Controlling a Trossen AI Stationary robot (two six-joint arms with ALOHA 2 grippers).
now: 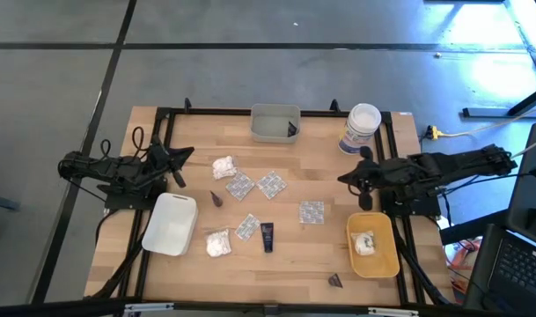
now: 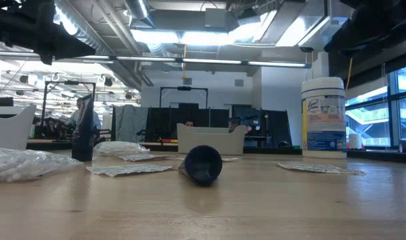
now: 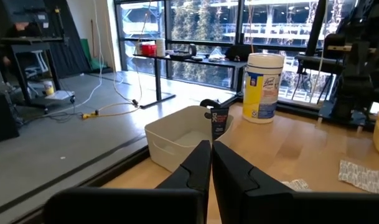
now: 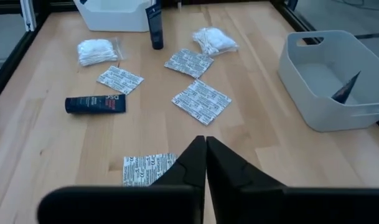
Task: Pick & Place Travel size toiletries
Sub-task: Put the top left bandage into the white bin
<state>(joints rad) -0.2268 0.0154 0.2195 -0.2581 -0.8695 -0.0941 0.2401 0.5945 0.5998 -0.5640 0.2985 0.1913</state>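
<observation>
Wooden table (image 1: pixel 320 255) strewn with packets (image 1: pixel 271 184); left gripper (image 1: pixel 181 166) closed, right gripper (image 1: pixel 348 179) closed, both empty.

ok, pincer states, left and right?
Left pincer: closed, empty, above the table's left edge.
Right pincer: closed, empty, above bare table near a silvery packet.

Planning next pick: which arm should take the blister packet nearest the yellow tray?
Right, probably. The right gripper hovers shut well above the table near that blister packet, beside the yellow tray. The left gripper sits shut across the table.
</observation>
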